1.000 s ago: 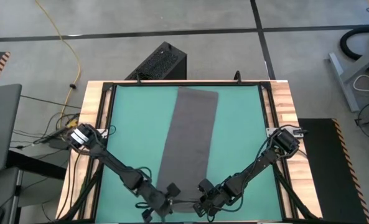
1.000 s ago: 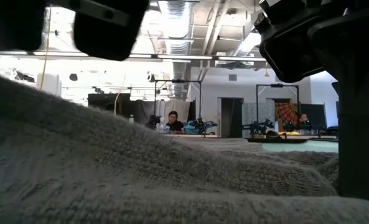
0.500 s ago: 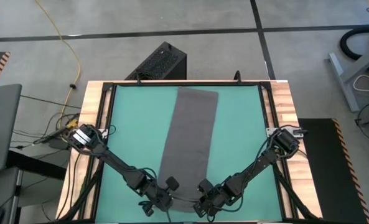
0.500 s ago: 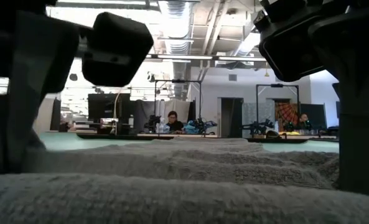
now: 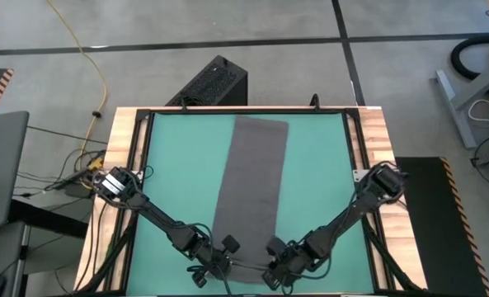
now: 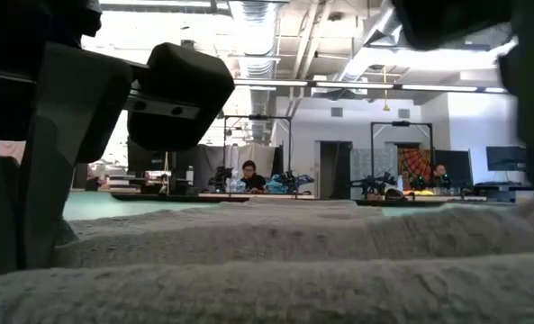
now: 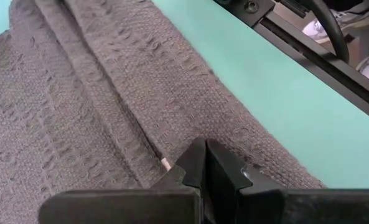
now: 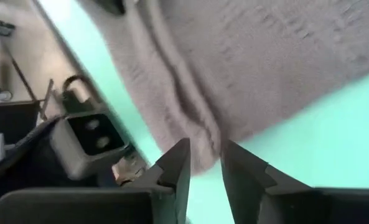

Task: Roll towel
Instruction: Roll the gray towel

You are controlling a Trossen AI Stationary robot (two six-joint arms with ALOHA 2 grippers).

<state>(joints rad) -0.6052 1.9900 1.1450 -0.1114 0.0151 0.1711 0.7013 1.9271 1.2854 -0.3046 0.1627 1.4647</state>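
While both dark arms reach low over the table's near edge, their grippers sit at the towel's (image 5: pixel 251 198) closest end, one at each corner. From its base at the left rail, the left arm stretches diagonally inward and forward, elbow down near the mat, wrist tipped toward the cloth. Its left gripper (image 5: pixel 224 262) has its fingers (image 7: pixel 203 171) pressed together with no gap between them, tips touching the grey weave at a small fold; whether any cloth is caught between them cannot be told. The right arm mirrors that pose from the right rail, angling inward to the towel's near right corner. There the right gripper (image 8: pixel 204 163) has its fingers slightly parted, a narrow gap showing between the tips, with the towel's rumpled edge just beyond them and nothing seen held. In the low view the near end of the towel (image 6: pixel 276 270) lies bunched into a low ridge across the foreground. Farther out, the towel runs as a long grey strip up the middle of the green mat (image 5: pixel 170 157) toward the table's far edge, lying flat there. Beyond the table, people sit at benches across the room.
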